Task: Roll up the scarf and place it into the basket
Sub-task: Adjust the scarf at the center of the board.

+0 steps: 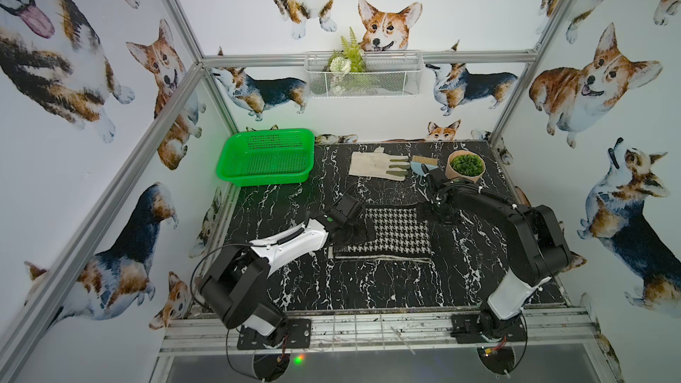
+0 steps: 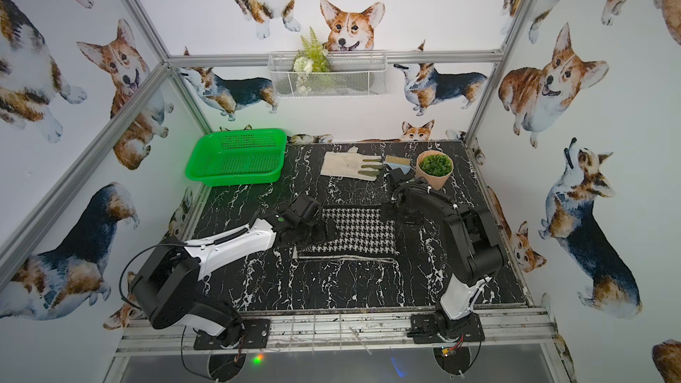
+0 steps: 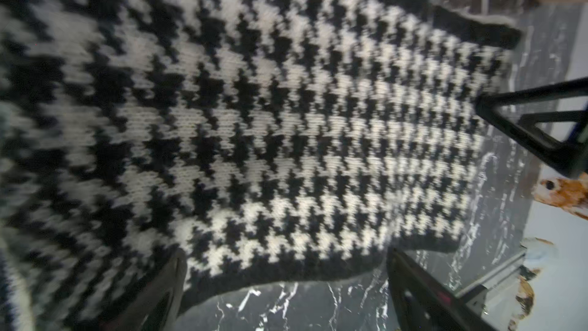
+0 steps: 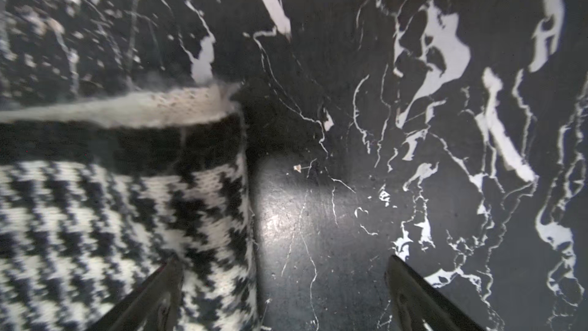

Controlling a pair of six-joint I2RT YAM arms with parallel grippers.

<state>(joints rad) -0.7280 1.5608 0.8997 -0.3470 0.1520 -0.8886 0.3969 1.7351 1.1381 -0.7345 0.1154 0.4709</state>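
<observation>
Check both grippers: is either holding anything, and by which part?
Nothing is held. The left gripper and right gripper both stand open at opposite ends of the scarf, which lies on the table.

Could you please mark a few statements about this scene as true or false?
The black-and-white houndstooth knitted scarf lies on the black marble table, outside the bright green perforated plastic basket. True.
The off-white work glove lies inside that basket. False: it lies on the table, apart from the basket.
The left gripper and the right gripper are both open. True.
The green plant in the tan pot stands beside the basket. False: it stands beyond the glove.
</observation>
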